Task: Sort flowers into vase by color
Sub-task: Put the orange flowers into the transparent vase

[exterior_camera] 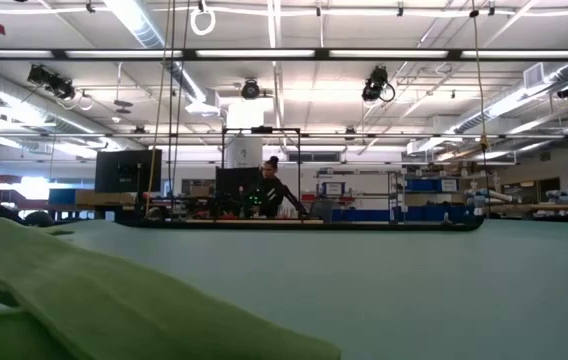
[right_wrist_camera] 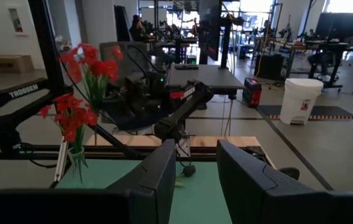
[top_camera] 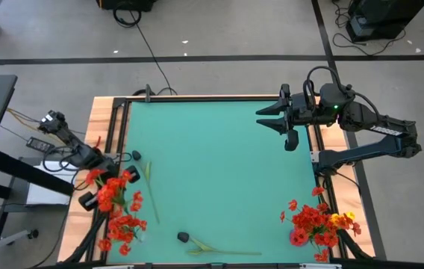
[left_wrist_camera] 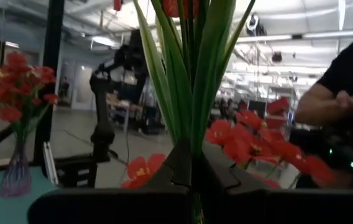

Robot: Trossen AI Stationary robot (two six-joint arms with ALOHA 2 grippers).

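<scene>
Left gripper (top_camera: 108, 173), at the worktop's (top_camera: 219, 172) left edge, is clamped on a red flower's (top_camera: 112, 193) green stem. Right gripper (top_camera: 268, 119), near the far right corner, stands partly open, empty. More flowers fill the vase (top_camera: 318, 226) at the near right corner.

A white bin (right_wrist_camera: 299, 99) stands on the room floor beyond a dark desk (right_wrist_camera: 204, 78), a person's arm (left_wrist_camera: 325, 102) well away from it.
</scene>
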